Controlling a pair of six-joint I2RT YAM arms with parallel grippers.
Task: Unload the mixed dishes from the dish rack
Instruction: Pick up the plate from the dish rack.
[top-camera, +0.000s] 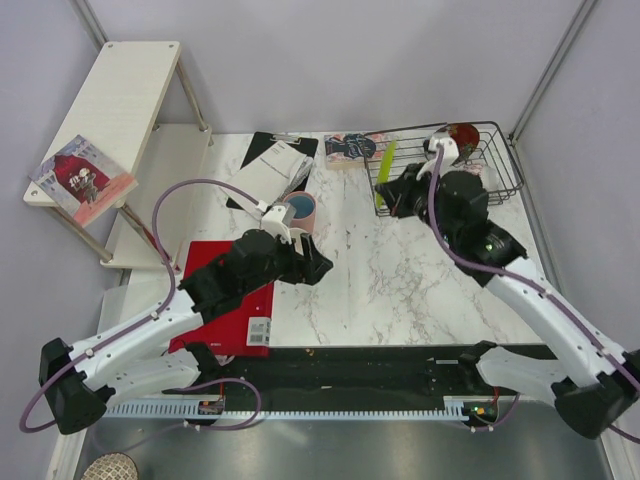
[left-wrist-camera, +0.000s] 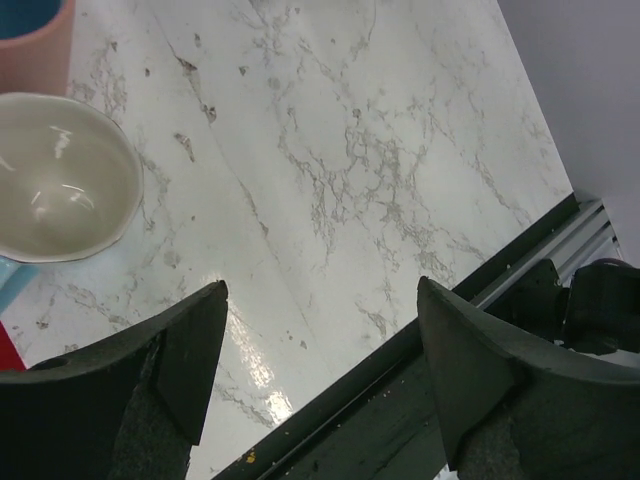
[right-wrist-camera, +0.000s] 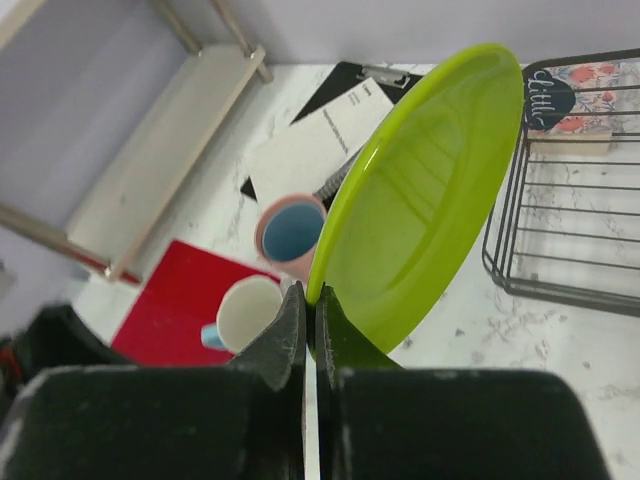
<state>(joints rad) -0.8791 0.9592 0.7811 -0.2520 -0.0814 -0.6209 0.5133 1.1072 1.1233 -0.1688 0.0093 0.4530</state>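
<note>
Right wrist view: right hand (right-wrist-camera: 309, 305) pinched lime-green plate (right-wrist-camera: 420, 190); I judged landing must clear pink cup (right-wrist-camera: 290, 232) ahead.

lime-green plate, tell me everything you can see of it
The lime-green plate is round, plain and glossy, plastic or glazed by its look, with a shallow well and a raised rim. It stands on edge, tilted, with its lower rim pinched between the shut fingers of the right gripper. It hangs above the marble table, at the left end of the dish rack. Nothing else visibly touches it.
</note>
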